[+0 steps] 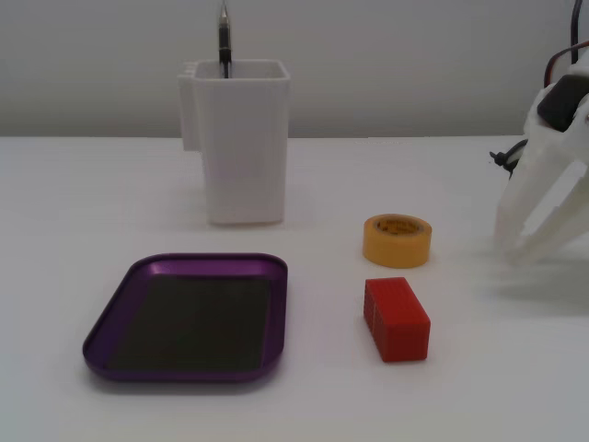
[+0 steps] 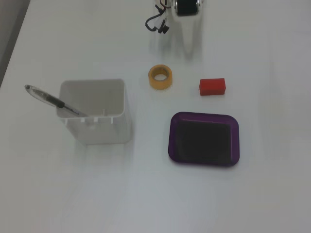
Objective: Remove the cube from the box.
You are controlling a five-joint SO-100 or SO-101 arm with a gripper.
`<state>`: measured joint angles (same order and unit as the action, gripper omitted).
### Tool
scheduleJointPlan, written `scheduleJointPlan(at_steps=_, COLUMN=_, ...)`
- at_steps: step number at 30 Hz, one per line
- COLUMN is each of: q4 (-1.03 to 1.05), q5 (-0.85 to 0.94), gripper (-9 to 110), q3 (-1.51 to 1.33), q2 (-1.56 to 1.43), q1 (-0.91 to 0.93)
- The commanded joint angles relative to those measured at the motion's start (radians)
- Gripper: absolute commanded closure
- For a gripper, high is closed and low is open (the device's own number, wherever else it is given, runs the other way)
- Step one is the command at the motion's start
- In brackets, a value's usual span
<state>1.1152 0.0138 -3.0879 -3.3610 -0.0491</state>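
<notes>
Though task says remove it, cube [image 1: 397, 319] already sits on bare counter [image 1: 83, 203], outside box [image 1: 267, 361] w/ clear gap; box looks empty. Cube's long axis runs left-right in the top-down fixed view, roll [image 1: 397, 239] close by. Fingers [image 1: 526, 214] parted, empty, well apart from cube. No legible writing/brand.

Plain white desk [image 2: 58, 194], pen holder [image 1: 241, 138]

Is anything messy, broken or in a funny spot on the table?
Nothing looks spilled or broken. The red cube lies on the table beside the purple box, not in it, and the box is empty. The yellow tape roll lies flat, and a pen leans out of the white container.
</notes>
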Motion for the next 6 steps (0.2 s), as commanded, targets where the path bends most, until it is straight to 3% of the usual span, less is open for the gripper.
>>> scheduleJointPlan(at_steps=1, q4=-0.011, q5=-0.005, gripper=102, q3=-0.008, q2=-0.087, q1=0.003)
scheduleJointPlan(at_steps=6, q4=-0.011, q5=-0.005, gripper=102, q3=-0.008, q2=-0.087, q1=0.003)
